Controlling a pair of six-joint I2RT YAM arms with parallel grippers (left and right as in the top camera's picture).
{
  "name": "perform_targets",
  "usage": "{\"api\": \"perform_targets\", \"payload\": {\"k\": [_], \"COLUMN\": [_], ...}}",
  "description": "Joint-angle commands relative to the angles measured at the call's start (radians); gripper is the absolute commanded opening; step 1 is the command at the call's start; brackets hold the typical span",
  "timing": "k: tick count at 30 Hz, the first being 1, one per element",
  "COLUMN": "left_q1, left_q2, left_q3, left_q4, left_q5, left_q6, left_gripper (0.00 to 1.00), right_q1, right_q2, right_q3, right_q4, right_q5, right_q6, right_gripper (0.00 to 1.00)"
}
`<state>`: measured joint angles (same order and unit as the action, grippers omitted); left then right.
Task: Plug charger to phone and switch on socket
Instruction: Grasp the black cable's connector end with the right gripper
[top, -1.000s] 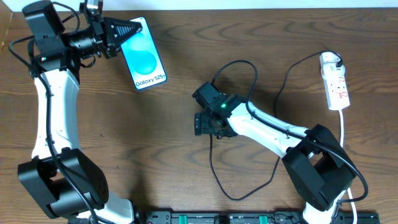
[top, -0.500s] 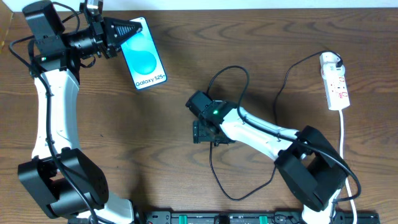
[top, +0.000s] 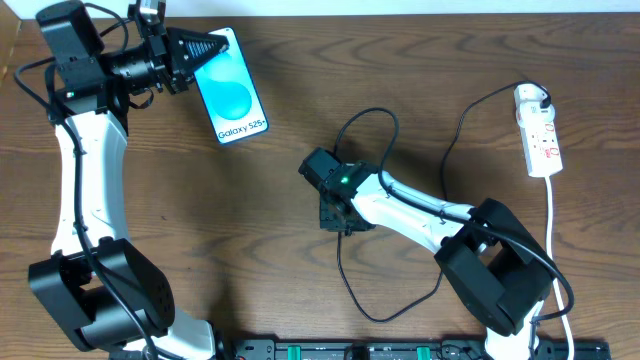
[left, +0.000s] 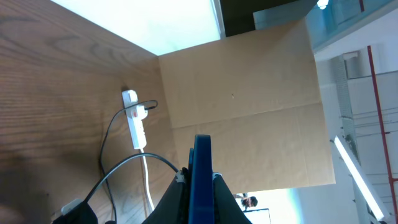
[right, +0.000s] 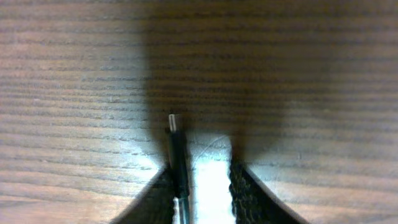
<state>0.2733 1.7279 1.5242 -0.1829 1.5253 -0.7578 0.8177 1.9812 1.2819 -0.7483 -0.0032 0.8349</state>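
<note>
The phone (top: 238, 100), with a cyan screen reading "Galaxy S25+", is at the upper left. My left gripper (top: 212, 48) is shut on its top edge. In the left wrist view the phone (left: 202, 165) shows edge-on, clamped in the left gripper (left: 200, 179). The charger (top: 339, 255) is a thin black cable looping over the table's middle. Its plug tip (right: 176, 146) lies on the wood between the fingers of my right gripper (right: 200, 173), against the left finger with a gap to the right one. The right gripper (top: 335, 213) is low over the table centre. The white socket (top: 538, 130) lies at the far right.
The socket's white cord (top: 553, 215) runs down the right edge. The left wrist view shows the socket (left: 134, 118) far off, with the black cable (left: 112, 134) and the white cord (left: 147, 186) leading toward it. A brown board (left: 249, 106) stands behind the table.
My right gripper has shifted slightly toward me over the plug end and its jaws have narrowed from wide apart to close around the plug. The left arm and the phone have not moved.
</note>
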Motion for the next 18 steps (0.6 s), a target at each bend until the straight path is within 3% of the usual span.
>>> {"api": "perform_targets", "payload": {"k": [1,7,10,14,18], "left_q1": [0.005,0.005,0.005,0.005,0.005], "left_q2": [-0.002,-0.002,-0.002,-0.002,-0.002], "left_q3": [-0.002,-0.002,-0.002,-0.002,-0.002], "left_q4": [0.002,0.002,0.002,0.002,0.006], "left_q5": [0.045,0.045,0.045,0.045,0.012], "left_q6": [0.006,0.006,0.006,0.006,-0.014], "left_gripper": [0.08,0.07,0.07,0.07,0.07], "right_q1": [0.005,-0.002,-0.029,-0.089,-0.166], "right_q2": [0.013,0.012,0.012,0.006,0.004], "right_q3": [0.014,0.014,0.027,0.048,0.049], "right_q4": [-0.004,-0.003,0.007,0.09,0.288], "right_q5": [0.012,-0.031,-0.149,-0.441,-0.95], "right_q6": [0.007,0.009,-0.055,-0.246,-0.409], "right_gripper": [0.04,0.01,0.01,0.01,0.01]}}
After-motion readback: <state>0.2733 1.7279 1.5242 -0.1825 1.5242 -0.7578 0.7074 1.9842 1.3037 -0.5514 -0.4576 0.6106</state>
